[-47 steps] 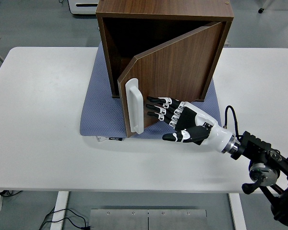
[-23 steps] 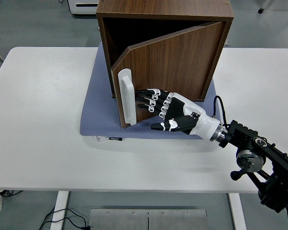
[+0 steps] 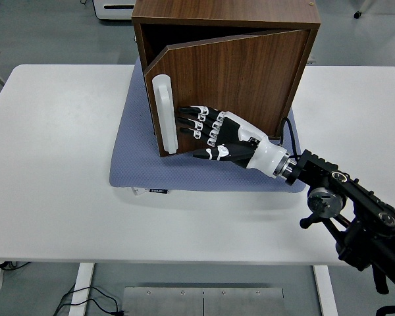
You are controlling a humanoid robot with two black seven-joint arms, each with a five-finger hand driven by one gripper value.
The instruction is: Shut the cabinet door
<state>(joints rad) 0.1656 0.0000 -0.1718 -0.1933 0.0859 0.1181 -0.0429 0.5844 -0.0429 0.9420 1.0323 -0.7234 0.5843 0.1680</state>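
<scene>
Walnut cabinet door [image 3: 230,79] ajar | right hand [image 3: 217,135] fingers [image 3: 187,118] extended flat against door, gripping nothing

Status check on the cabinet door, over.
Right hand open, fingers flat on cabinet door. Door nearly shut, narrow gap remains at handle side. Nothing blocking. Left hand out of view.

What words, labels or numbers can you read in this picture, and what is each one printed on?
Only one: a small dark tag on the front edge of the blue mat, with pale lettering too small to read.
Nothing readable on the cabinet, its door handle, the right hand or the table.
</scene>
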